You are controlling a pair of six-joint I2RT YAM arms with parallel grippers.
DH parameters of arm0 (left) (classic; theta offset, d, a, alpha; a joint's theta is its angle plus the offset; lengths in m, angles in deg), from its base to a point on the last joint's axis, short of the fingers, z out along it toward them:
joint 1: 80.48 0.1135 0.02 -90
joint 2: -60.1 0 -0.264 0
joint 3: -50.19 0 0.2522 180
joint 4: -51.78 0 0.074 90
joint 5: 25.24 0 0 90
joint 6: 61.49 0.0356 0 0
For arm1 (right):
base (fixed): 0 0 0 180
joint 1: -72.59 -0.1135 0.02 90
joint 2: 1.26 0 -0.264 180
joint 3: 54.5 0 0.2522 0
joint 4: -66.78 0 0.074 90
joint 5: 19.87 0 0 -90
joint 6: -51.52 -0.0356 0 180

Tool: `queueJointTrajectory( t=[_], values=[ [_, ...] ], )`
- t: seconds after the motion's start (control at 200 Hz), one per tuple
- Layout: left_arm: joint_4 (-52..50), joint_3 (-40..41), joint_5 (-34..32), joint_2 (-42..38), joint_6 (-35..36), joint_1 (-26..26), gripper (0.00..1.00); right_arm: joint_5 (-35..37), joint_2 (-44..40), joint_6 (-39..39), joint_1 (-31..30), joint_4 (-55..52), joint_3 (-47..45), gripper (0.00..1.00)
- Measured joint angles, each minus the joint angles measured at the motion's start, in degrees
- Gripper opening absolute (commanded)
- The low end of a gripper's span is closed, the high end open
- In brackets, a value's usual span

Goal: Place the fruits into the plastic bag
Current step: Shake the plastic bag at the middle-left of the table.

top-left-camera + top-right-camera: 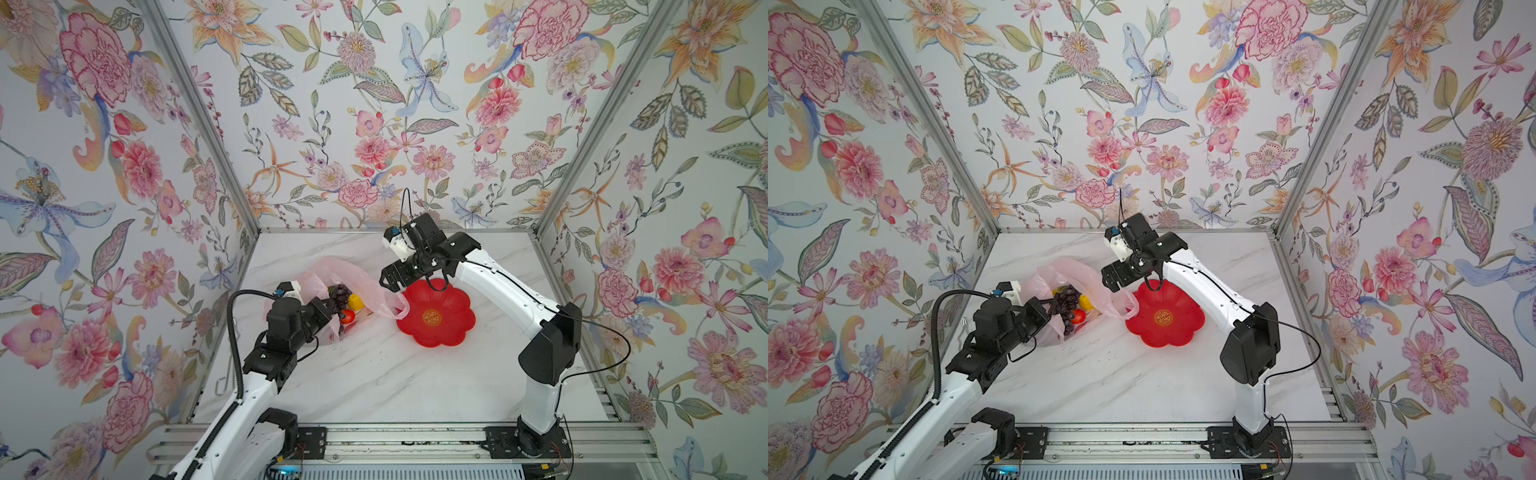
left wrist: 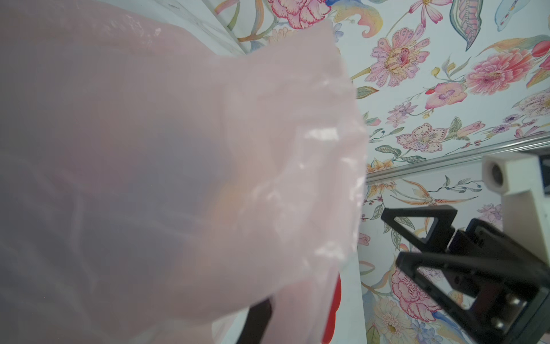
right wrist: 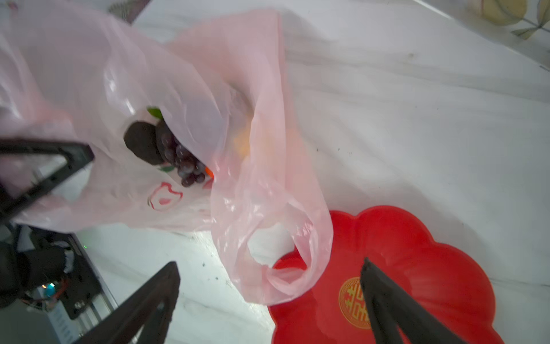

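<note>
The pink plastic bag (image 1: 332, 274) (image 1: 1067, 272) lies at the table's left with its mouth gaping. Inside it show the fruits: a dark purple grape bunch (image 1: 338, 297) (image 3: 181, 160), a yellow one (image 1: 355, 302) and a red one (image 1: 348, 316). My left gripper (image 1: 328, 318) (image 1: 1051, 319) is shut on the bag's near edge. In the left wrist view the bag's film (image 2: 148, 149) covers all but the right third. My right gripper (image 1: 388, 282) (image 3: 270, 263) hangs open above the bag's handle loop (image 3: 285, 268), holding nothing.
A red flower-shaped plate (image 1: 440, 328) (image 3: 416, 253) sits right of the bag, and the bag's handle rests on its rim. Floral walls close in the back and both sides. A metal rail (image 1: 395, 440) runs along the front.
</note>
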Motion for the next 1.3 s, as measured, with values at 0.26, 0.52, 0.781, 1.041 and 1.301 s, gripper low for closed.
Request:
queueJointTrajectory(
  t=[0.26,0.52,0.781,1.041,1.301],
  values=[
    [0.7,-1.5,0.0,1.1,0.9,0.0,0.0,3.7,-2.3,6.2,-5.5,-0.4,-7.6,0.85],
    [0.3,-1.5,0.0,0.3,0.9,0.0,0.0,2.2,2.5,7.4,-5.9,2.0,-7.8,0.74],
    [0.0,-1.5,-0.2,-1.2,0.9,0.0,0.0,0.0,8.0,7.6,-4.6,2.8,-7.6,0.65],
    [-0.9,-1.5,-0.1,-1.2,1.3,0.3,0.0,-0.6,10.9,7.1,-4.3,3.6,-6.6,0.46],
    [-1.1,-1.5,0.0,-1.2,1.3,0.8,0.0,-0.9,11.7,6.4,-3.7,3.7,-6.6,0.12]
  ],
)
